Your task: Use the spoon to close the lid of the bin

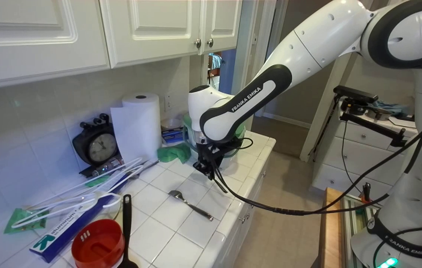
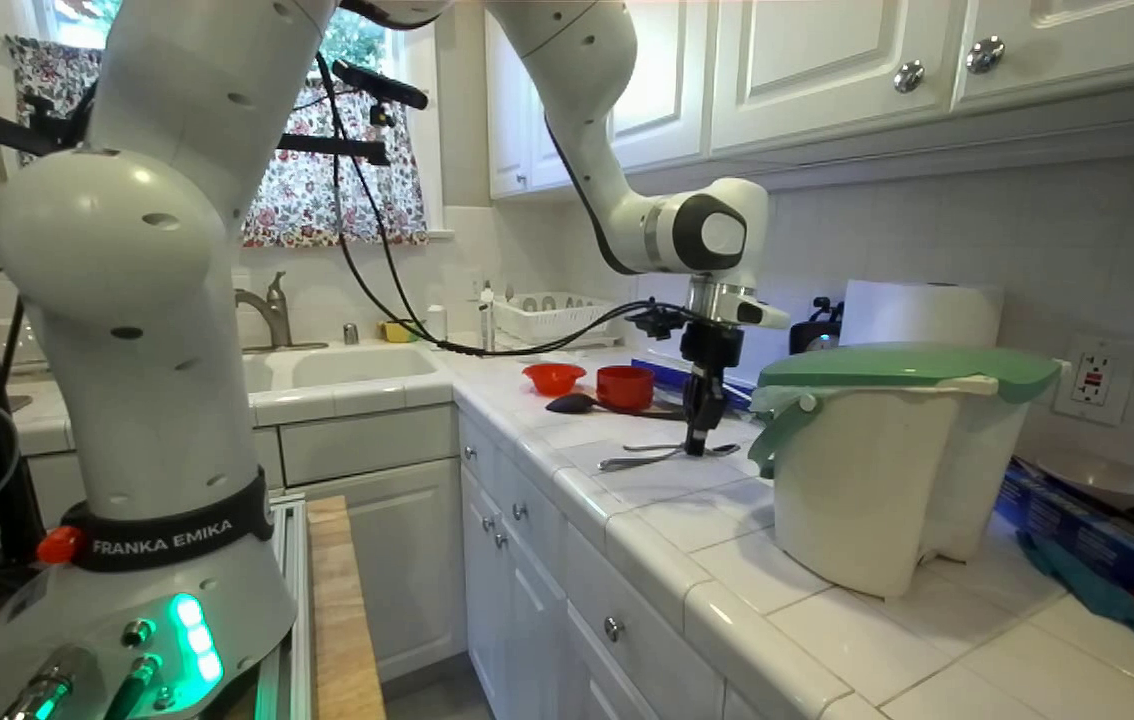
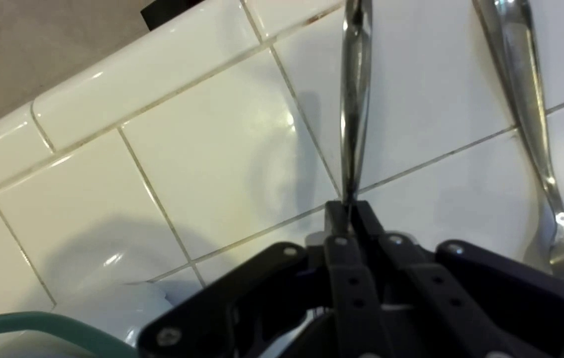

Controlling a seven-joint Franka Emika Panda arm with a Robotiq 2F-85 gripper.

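Bin (image 2: 857, 480) under green lid (image 2: 907, 365), contents hidden, red cup (image 2: 624, 388) apart

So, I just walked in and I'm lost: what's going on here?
The robot's gripper is shut on a metal utensil whose head I can't make out, low over the tiled counter. A fork lies beside it. The green lid spans the top of the white bin; the gripper isn't touching it, and I can't tell if it's fully closed.
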